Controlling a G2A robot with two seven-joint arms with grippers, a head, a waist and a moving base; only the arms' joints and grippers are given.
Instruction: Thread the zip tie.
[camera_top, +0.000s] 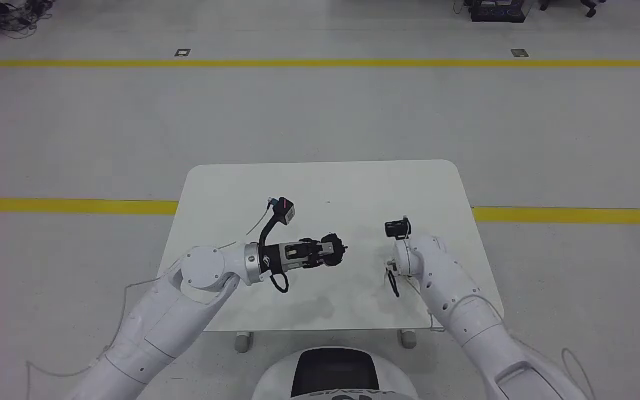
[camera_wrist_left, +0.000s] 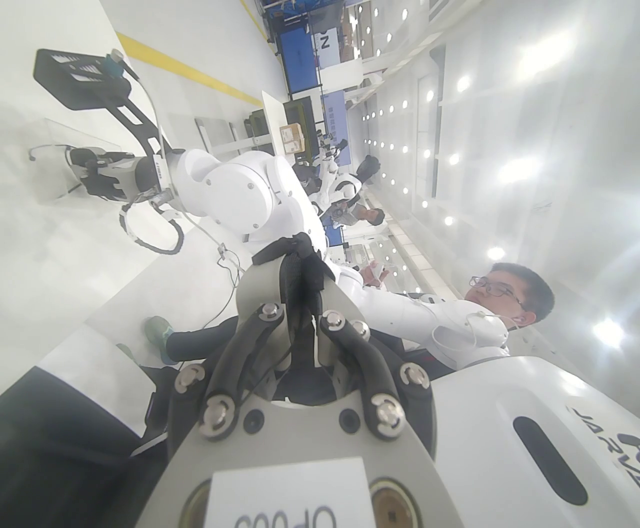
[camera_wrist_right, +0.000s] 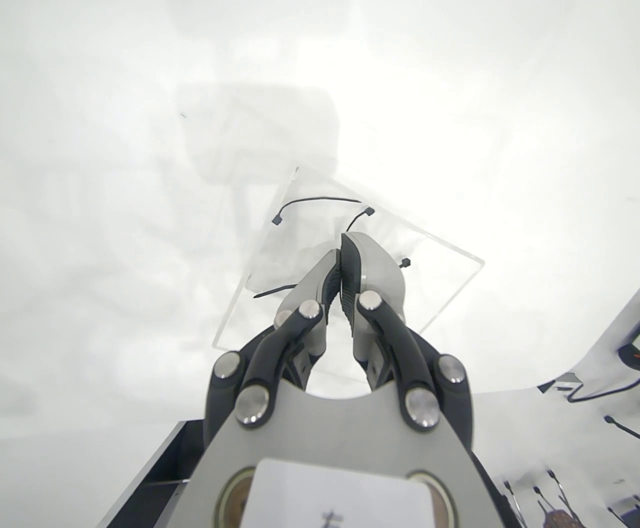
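The left gripper (camera_top: 338, 247) hangs over the middle of the white worktop (camera_top: 320, 185), lying level and pointing right toward the other arm.

In the left wrist view its fingers (camera_wrist_left: 257, 287) are pressed together. Whether anything lies between them I cannot tell.

In the right wrist view the right gripper (camera_wrist_right: 341, 246) is clamped on a thin black zip tie (camera_wrist_right: 357, 217). The tie's head end curls out past the tips, above the bottom of a clear, open plastic box standing on the worktop. Several loose ties (camera_wrist_right: 315, 201) rest in that box.

Robotics hall: yellow floor lines (camera_top: 320, 63), white table (camera_top: 350, 190).
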